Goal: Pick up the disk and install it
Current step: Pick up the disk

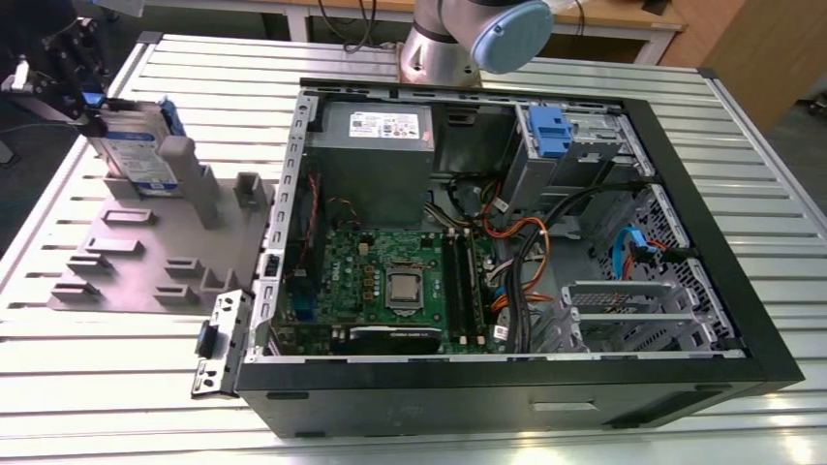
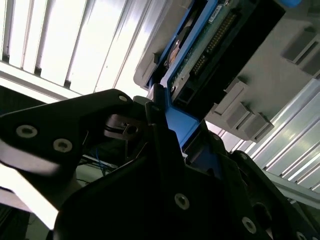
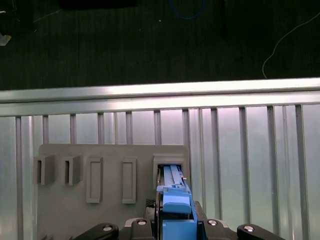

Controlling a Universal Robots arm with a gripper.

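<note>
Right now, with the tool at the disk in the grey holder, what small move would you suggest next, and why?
I would probably raise the tool straight up, along the slot. The disk stands upright in the grey holder, its lower end between the slot's walls, and the tool sits at its blue rail; a sideways pull would likely bind it.

Open computer case [image 1: 491, 392], grey slotted fixture [image 1: 130, 266]

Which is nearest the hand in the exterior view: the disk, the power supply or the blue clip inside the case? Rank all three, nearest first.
1. The disk: upright in the grey holder, right at the hand, exterior view's left.
2. The power supply: inside the case, near the middle.
3. The blue clip: on the drive bay, farther toward the exterior view's right.
</note>
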